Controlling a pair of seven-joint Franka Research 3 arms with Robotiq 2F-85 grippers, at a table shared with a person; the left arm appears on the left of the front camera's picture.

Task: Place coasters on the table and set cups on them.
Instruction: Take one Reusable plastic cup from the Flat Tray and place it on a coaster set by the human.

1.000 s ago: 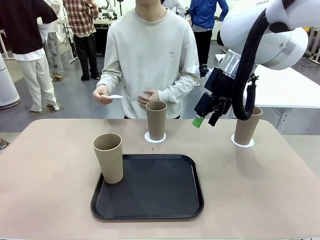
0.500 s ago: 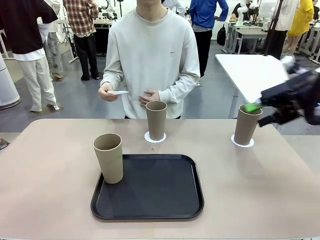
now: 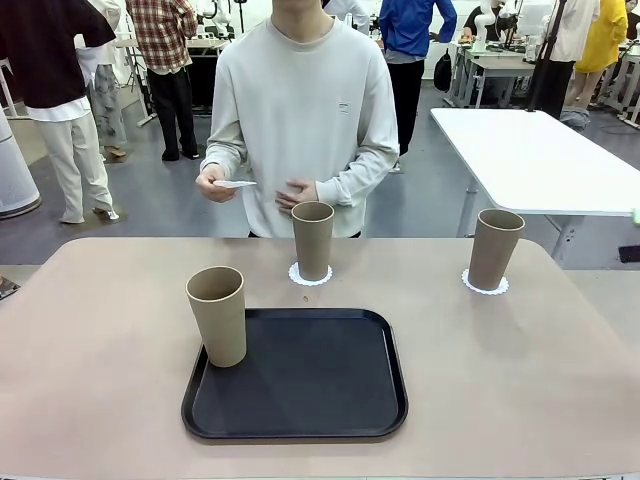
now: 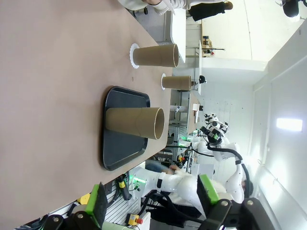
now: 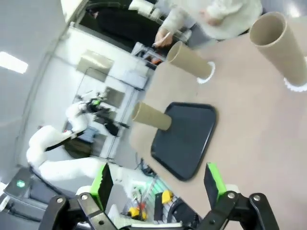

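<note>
Three beige tumblers stand on the tan table [image 3: 90, 340]. The middle cup [image 3: 312, 240] rests on a lacy white coaster [image 3: 310, 276], and the right cup [image 3: 494, 249] on another coaster [image 3: 485, 287]. The left cup [image 3: 217, 315] stands at the black tray's [image 3: 310, 385] left edge with no coaster under it. The person's hand holds a third coaster [image 3: 232, 184] at waist height. My left gripper [image 4: 153, 201] is open and far back from the cup on the tray [image 4: 135, 122]. My right gripper [image 5: 158, 184] is open and well away from the right cup [image 5: 280, 45].
A white rectangular table [image 3: 540, 155] stands behind the right corner. The person stands at the far edge, behind the middle cup. Other people stand farther back on the left. Bare tabletop lies left of the tray and at the front right.
My right arm has pulled away from the right cup and swung out past the right edge of the front view. The cup stays on its coaster. The person's hand with the coaster barely moved.
</note>
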